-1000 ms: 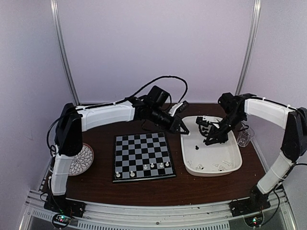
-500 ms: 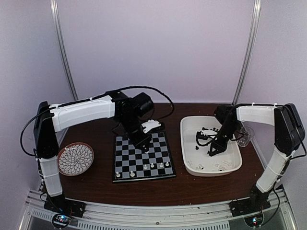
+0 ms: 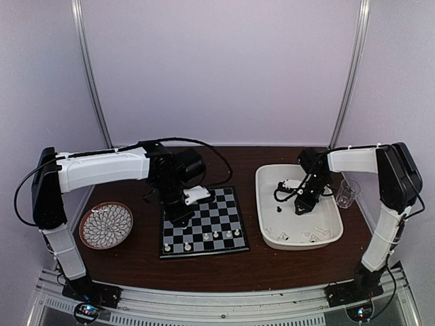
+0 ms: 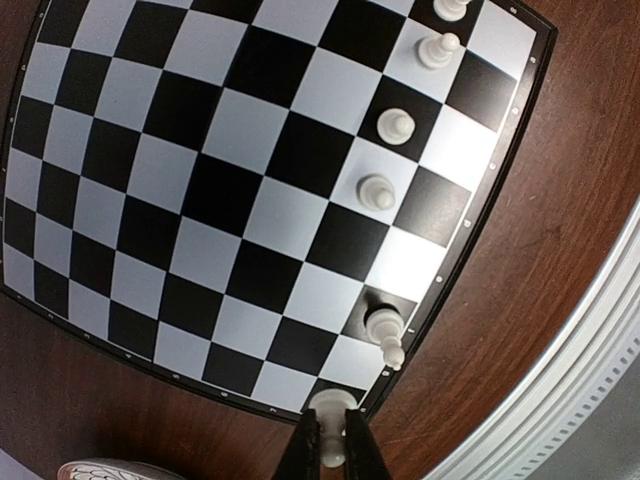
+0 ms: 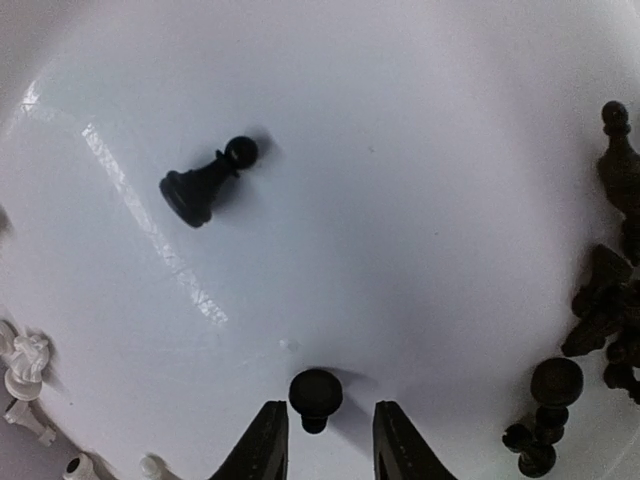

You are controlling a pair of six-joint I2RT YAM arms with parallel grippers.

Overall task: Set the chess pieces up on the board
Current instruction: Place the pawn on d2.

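The board [image 3: 204, 217] lies at the table's middle, with several white chess pieces [image 3: 216, 235] along its near rows. My left gripper [image 3: 178, 214] hangs over the board's left side. It is shut on a white piece [image 4: 330, 432] above the board's corner [image 4: 240, 200]. Another white piece [image 4: 385, 335] stands close by on a black square. My right gripper [image 5: 328, 445] is open low in the white tray [image 3: 299, 244]. A black pawn [image 5: 315, 397] sits between its fingers, touching neither. Another black pawn [image 5: 205, 185] lies on its side farther off.
A heap of black pieces [image 5: 600, 300] sits at the back of the tray and a few white ones [image 5: 25, 365] at its front. A round patterned plate [image 3: 105, 225] lies left of the board. A clear cup [image 3: 345, 193] stands right of the tray.
My left arm has swung from the tray's edge over to the board's left side with the white piece in its jaws. My right gripper has shifted within the tray and its jaws have opened.
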